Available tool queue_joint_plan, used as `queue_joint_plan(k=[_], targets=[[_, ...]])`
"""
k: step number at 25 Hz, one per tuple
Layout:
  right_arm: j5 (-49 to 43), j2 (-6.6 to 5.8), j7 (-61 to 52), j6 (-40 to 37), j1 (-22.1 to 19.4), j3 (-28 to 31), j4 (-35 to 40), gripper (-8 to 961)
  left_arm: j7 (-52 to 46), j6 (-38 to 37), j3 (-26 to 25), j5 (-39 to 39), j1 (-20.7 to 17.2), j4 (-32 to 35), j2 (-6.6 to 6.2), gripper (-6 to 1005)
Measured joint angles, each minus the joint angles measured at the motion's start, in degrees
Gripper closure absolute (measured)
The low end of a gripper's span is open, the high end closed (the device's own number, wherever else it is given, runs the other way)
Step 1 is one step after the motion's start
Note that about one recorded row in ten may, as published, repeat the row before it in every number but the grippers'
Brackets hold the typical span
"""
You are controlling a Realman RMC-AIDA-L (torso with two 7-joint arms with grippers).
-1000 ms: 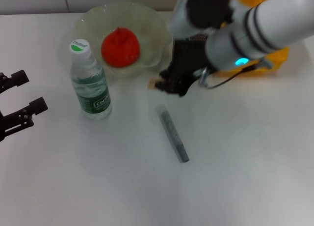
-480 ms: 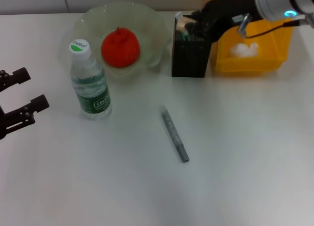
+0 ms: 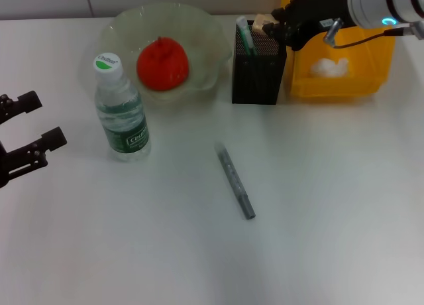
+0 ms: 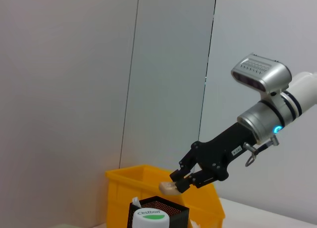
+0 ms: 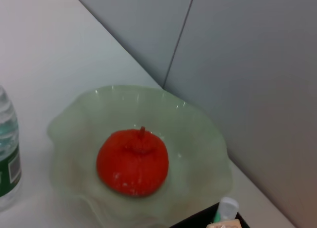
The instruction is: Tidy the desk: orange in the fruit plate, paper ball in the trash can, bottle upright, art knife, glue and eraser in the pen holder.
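The right gripper (image 3: 270,28) hangs at about one o'clock on the desk (image 3: 318,205), just over the far rim of the black mesh holder (image 3: 258,69), its fingers pinching a small tan eraser (image 3: 261,22). The left wrist view shows the same: the eraser (image 4: 168,188) clamped at the fingertips right above the holder's (image 4: 161,213) open top. A green-and-white glue stick (image 3: 245,34) stands in the holder's near-left corner. Beside the holder, toward two o'clock, the yellow bin (image 3: 344,73) holds a white paper ball (image 3: 329,67).

At eleven o'clock the orange (image 3: 163,63) sits in the pale green plate (image 3: 119,33); the bottle (image 3: 121,109) stands upright just in front of the plate, toward ten o'clock. The grey knife (image 3: 236,181) lies flat near the desk's centre, well apart from everything else.

The left gripper (image 3: 23,128) waits at nine o'clock by the desk edge, fingers spread and holding nothing.
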State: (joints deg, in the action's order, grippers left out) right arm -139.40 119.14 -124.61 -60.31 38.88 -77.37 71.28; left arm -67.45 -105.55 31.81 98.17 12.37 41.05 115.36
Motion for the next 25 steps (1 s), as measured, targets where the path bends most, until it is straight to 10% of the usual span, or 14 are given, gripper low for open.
queue_joint_plan(k=[9, 13, 20, 25], targets=[[-0.2, -0.04, 0.3, 2.9, 1.7, 0.1, -4.3, 693, -0.3, 0.0, 0.0, 0.0, 0.0, 0.1, -0.14, 202], [-0.3, -0.05, -0.1, 2.3, 1.5, 0.3, -3.3, 535, -0.3, 0.0, 0.0, 0.0, 0.0, 0.1, -0.14, 202], [-1.9, 0.04, -13.7, -14.8, 0.8, 0.8, 8.6, 257, -0.3, -0.2, 0.0, 0.0, -0.1, 0.5, -0.43, 202], [-5.1, 0.07, -25.0, -25.1, 3.5, 0.2, 10.9, 253, -0.3, -0.5, -0.1, 0.0, 0.1, 0.9, -1.00, 202]])
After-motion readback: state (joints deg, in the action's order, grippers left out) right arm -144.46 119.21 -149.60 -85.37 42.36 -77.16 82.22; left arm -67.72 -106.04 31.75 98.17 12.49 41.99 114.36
